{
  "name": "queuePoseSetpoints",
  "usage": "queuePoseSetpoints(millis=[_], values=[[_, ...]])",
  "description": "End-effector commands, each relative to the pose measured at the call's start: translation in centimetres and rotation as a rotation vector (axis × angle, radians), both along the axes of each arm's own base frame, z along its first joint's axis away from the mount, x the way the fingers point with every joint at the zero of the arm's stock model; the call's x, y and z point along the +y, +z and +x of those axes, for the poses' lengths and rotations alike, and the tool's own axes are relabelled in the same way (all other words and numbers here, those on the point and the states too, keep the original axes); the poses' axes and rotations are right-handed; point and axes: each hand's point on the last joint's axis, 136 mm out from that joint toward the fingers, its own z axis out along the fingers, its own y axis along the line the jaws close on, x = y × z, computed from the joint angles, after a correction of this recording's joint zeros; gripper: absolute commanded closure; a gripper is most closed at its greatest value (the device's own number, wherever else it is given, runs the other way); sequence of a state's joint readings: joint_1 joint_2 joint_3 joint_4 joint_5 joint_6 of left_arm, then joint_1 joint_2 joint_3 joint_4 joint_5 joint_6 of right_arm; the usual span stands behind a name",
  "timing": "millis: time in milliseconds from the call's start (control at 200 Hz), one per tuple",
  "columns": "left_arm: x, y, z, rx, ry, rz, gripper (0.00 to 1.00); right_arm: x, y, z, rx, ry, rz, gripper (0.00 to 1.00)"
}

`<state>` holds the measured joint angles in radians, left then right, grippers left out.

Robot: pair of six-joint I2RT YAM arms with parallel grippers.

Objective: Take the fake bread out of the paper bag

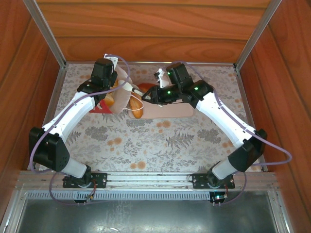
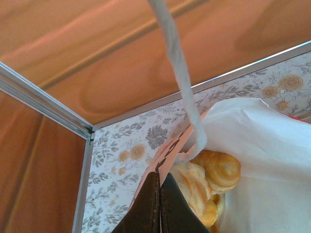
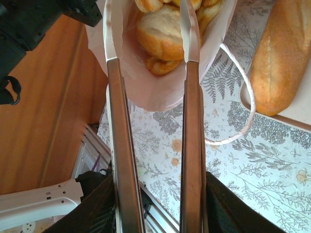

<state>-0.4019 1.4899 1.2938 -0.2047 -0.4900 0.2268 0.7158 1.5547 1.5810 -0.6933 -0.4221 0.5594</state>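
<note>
The paper bag (image 1: 122, 92) hangs tilted above the table's far left, its mouth turned to the right. My left gripper (image 2: 160, 178) is shut on the bag's printed edge (image 2: 170, 153), also seen from above (image 1: 110, 81). Several golden pieces of fake bread (image 2: 216, 171) lie inside the bag. My right gripper (image 3: 151, 29) reaches into the bag's mouth (image 1: 141, 95), jaws apart and empty, with a pale bun (image 3: 160, 31) beyond them. One long loaf (image 3: 279, 58) lies on the pink tray (image 3: 301, 114), and is also seen from above (image 1: 138, 108).
The pink tray (image 1: 175, 110) sits at the far middle of the table, under my right arm, with a reddish-brown bun (image 1: 146, 88) just beyond it. A white string handle (image 3: 243, 111) hangs loose from the bag. Wooden walls and metal rails close in the back and sides.
</note>
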Motion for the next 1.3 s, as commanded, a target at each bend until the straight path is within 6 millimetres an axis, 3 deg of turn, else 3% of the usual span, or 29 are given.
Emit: queuePoseSetpoints(millis=[0,230,250,724,1294], values=[[-0.8,2.0,-0.2,-0.073,-0.026,-0.068,1.0,1.2,0.8,-0.4,0.0,0.041,0.019,0.57],[-0.8,2.0,-0.5,-0.074,-0.031,-0.08,1.0,2.7,0.9,0.1,0.003,0.069,0.019,0.57],[-0.8,2.0,-0.6,-0.075,-0.033,-0.082,1.0,3.2,-0.4,0.6,0.025,0.071,-0.001,0.57],[-0.7,1.5,-1.0,-0.077,-0.032,-0.087,1.0,6.6,-4.2,2.5,0.128,0.103,0.009,0.56],[-0.8,1.6,-1.1,-0.075,-0.043,-0.087,1.0,9.1,-5.7,6.4,0.185,0.019,0.068,0.54]])
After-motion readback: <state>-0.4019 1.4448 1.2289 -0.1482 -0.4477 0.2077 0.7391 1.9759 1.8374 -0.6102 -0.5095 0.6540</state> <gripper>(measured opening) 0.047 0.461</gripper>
